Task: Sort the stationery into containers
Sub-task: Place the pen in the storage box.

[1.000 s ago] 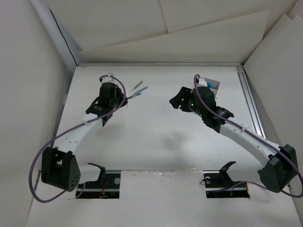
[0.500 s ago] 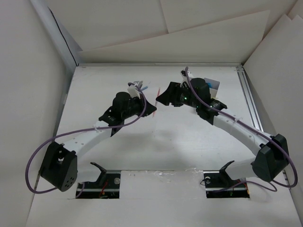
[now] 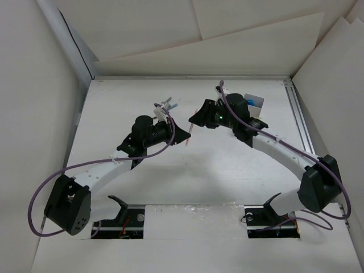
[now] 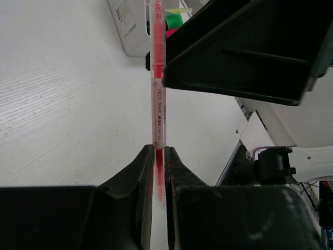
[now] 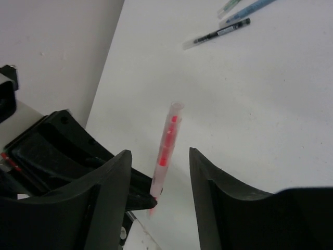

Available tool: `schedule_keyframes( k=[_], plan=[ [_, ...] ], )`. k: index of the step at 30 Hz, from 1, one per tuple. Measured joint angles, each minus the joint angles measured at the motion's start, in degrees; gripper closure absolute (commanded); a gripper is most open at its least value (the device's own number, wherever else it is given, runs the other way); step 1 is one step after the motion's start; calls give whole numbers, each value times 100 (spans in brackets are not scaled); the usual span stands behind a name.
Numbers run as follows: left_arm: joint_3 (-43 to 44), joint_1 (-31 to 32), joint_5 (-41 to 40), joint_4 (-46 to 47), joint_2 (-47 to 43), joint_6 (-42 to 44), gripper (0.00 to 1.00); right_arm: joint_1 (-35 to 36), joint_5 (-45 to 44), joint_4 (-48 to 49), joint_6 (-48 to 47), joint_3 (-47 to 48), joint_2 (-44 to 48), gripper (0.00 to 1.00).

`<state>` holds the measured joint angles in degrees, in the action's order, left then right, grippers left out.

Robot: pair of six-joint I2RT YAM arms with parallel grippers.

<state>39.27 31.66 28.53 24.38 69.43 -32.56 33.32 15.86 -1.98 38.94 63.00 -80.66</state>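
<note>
My left gripper (image 3: 185, 135) is shut on the lower end of a thin clear-bodied pink highlighter (image 4: 157, 94), which sticks out from between its fingers (image 4: 158, 156) above the table. My right gripper (image 3: 196, 119) is open, its jaws standing on either side of the highlighter's (image 5: 166, 146) upper part without touching it; its midpoint shows in the right wrist view (image 5: 158, 161). The pale box (image 3: 255, 101) stands at the back right, behind the right wrist. In the left wrist view the box (image 4: 130, 31) holds yellow-green and pink ends (image 4: 177, 15).
A few thin blue-grey and black pens (image 3: 169, 106) lie on the table at the back, left of centre; they also show in the right wrist view (image 5: 218, 34). White walls close in the table on the left, back and right.
Both arms have swung toward the table's middle. The left gripper came from the back left by the pens with the pink highlighter in it; the right gripper closed in around it.
</note>
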Motion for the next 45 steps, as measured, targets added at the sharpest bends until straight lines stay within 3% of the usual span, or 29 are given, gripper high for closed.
schedule_keyframes(
  k=[3,6,7,11,13,15,23,32,36,45],
  plan=[
    [-17,0,83,79,0,-28,95,-39,133,7,31,0,-232,55],
    [-37,-4,133,111,13,-35,92,-109,304,101,92,0,-387,72],
    [-42,-17,144,111,26,-39,92,-127,391,151,120,0,-420,82],
    [-46,-22,181,160,105,-50,77,-162,682,378,282,2,-492,97],
    [-46,-24,238,214,153,-48,60,-221,693,417,282,-7,-496,99],
    [-46,-24,289,280,243,-52,0,-339,702,446,289,-7,-494,99],
    [-46,-24,361,326,529,-120,0,-1307,44,531,299,-17,-350,99],
    [-46,-22,321,369,573,-120,0,-2277,-3477,470,306,-15,-195,97],
    [-46,-22,199,367,584,-136,0,-2514,-4579,439,289,-15,-525,97],
    [-46,-24,-46,365,640,-136,0,-2575,-5692,343,155,42,-1213,96]
  ],
)
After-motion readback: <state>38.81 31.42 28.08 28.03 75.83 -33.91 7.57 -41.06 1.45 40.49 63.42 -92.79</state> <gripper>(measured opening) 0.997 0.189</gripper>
